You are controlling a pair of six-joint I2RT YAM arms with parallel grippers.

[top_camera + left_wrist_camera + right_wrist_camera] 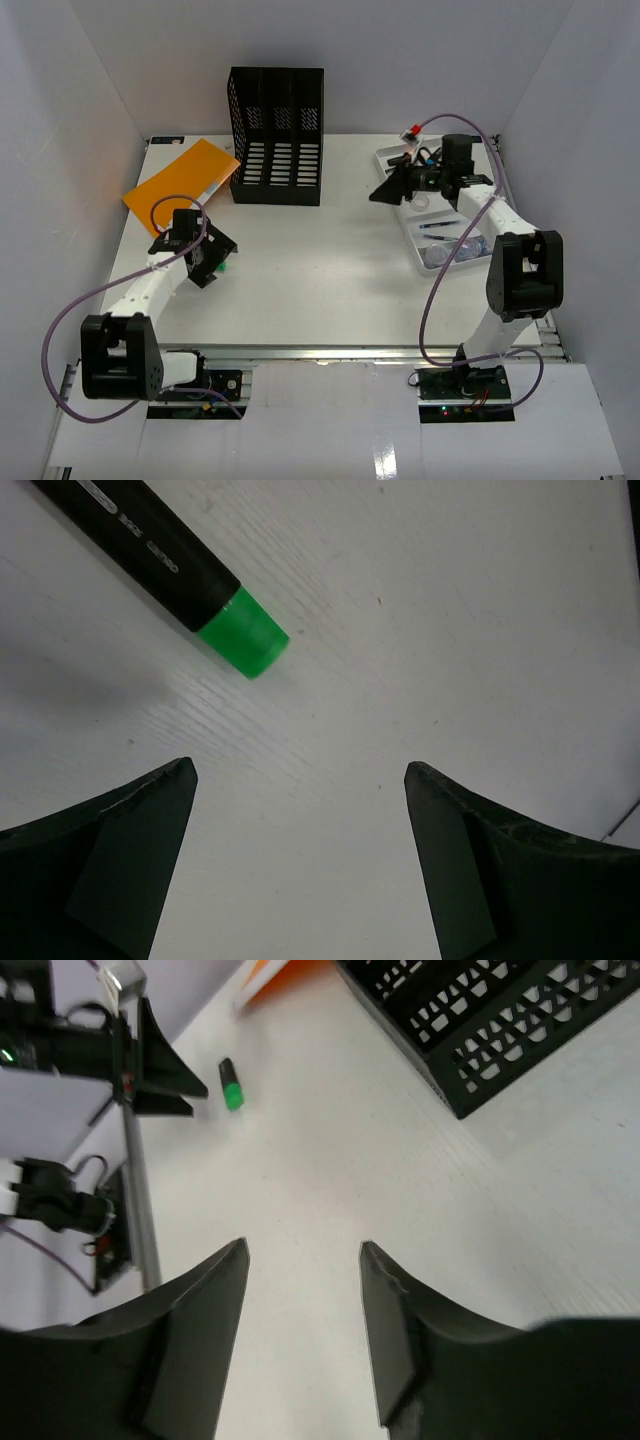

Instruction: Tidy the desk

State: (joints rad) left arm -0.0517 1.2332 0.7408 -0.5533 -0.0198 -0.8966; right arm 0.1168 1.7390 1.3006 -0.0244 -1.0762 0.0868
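Black-barrelled and green-capped, a round plastic marker (160, 555) is, as judged, being lined up for pickup by the left pincer (300, 768), whose jaws are being held spread wide with nothing between them. The marker is being carried flat by the large white rectangular table (320, 270), at about 9 o'clock on it in the top view. In the left wrist view it is lying just beyond the jaws, toward 11 o'clock.

A clean grasp is being favoured if the pincer is shifted toward 11 o'clock until the black barrel is lying between the jaws. The wrist is best turned so that the jaws are crossing the barrel, and mid-barrel is being preferred over the cap, since a round body is likely to roll.

The right pincer (303, 1250) is being held partly spread and empty, near the 10 o'clock corner of a shallow white compartmented tray (408, 232) at 3 o'clock. Pens and clear plastic pieces are being held in the tray, partly hidden by the arm.

At 12 o'clock, nothing is being shown in the slots of a tall black perforated file organiser (277, 135). A flat orange folder (180, 185) is lying outside it at 10 o'clock.
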